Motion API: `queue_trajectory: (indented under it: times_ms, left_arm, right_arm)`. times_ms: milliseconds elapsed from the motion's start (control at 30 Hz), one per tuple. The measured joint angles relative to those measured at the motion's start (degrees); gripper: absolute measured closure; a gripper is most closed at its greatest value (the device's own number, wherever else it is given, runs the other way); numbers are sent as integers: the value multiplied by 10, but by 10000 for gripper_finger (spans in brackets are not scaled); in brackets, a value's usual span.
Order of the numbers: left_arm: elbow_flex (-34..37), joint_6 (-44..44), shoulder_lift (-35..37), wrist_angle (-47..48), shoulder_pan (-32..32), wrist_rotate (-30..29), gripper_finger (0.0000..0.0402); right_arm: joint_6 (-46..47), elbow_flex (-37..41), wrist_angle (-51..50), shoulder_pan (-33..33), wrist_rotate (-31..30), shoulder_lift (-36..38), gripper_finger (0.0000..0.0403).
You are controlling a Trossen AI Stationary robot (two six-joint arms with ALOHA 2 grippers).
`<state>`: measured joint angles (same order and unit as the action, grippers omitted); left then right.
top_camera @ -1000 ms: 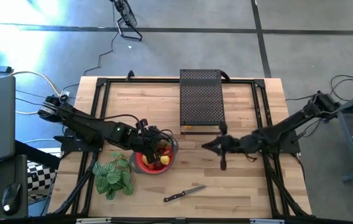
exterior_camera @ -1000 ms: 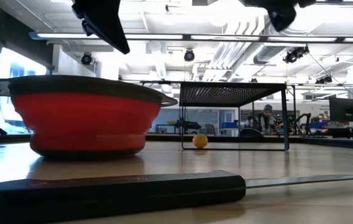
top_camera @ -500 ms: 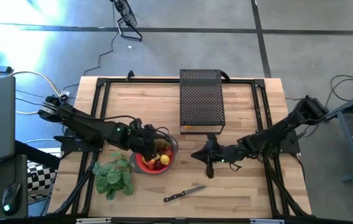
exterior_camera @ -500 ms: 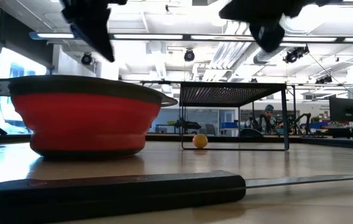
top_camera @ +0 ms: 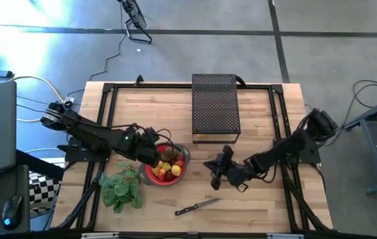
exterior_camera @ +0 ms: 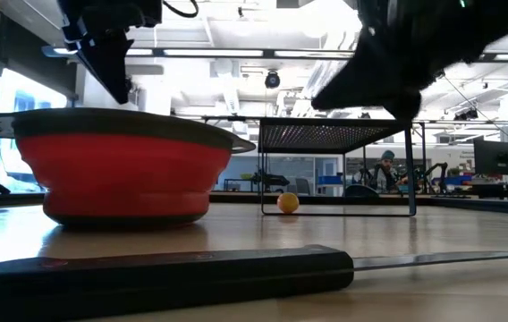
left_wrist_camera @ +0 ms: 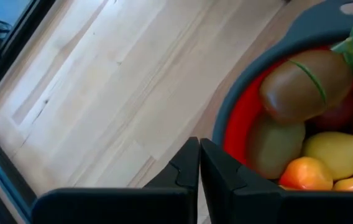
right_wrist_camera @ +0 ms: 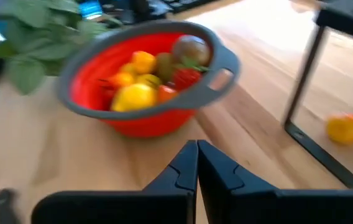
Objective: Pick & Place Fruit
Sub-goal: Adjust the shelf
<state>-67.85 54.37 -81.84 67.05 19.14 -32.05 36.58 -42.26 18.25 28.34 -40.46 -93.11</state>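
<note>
High view: fruit point(top_camera: 167, 163) heaped in the red bowl point(top_camera: 150, 174), long axes mixed; left end effector point(top_camera: 154, 148) and right end effector point(top_camera: 216, 167) both closed, empty.

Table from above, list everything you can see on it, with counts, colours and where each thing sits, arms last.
Bowl: one, red with grey rim, left of centre.
Fruit: a pile, yellow, orange, red, brown, in the bowl.
Small orange fruit: one, under the rack.
Mesh rack: one, black, far centre.
Knife: one, black handle, near edge.
Leafy plant: one, green striped, beside the bowl.
Left gripper: shut, at the bowl's rim.
Right gripper: shut, right of the bowl.
</note>
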Motion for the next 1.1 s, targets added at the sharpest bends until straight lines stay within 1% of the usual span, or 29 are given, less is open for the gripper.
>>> queue_trajectory:
  times_ms: [100, 200, 300, 467, 533, 633, 700, 833, 933, 1033, 1100]
  left_arm:
    - [0, 0, 0, 4, 0, 0, 392]
    - [0, -21, 0, 6, 0, -8, 392]
    - [0, -52, 0, 6, 0, -33, 392]
    - [0, -76, 0, 6, 0, -80, 392]
    - [1, -76, 0, 5, 0, -103, 392]
    - [18, -76, 0, -13, 0, -141, 392]
    - [39, -76, 0, -30, 0, -150, 392]
    - [92, -66, 0, -87, 0, -140, 392]
    - [126, -47, 0, -122, 0, -128, 392]
    - [142, -28, 0, -132, 0, -126, 392]
    - [144, -26, 0, -136, 0, -135, 392]
  right_arm:
    - [37, 0, -2, 6, -46, -30, 400]
    - [76, 0, -1, 2, -66, -62, 400]
    - [123, 0, 7, -3, -93, -88, 400]
    - [170, 0, 5, -16, -183, -103, 400]
    - [175, 0, 7, -27, -206, -103, 400]
    - [176, 0, 5, -46, -206, -103, 400]
    - [176, 0, 6, -57, -200, -103, 400]
    - [180, 0, 8, -67, -208, -116, 400]
    - [212, 0, 16, -65, -224, -130, 400]
    - [222, 0, 35, -61, -258, -149, 400]
    - [231, 0, 64, -64, -258, -164, 400]
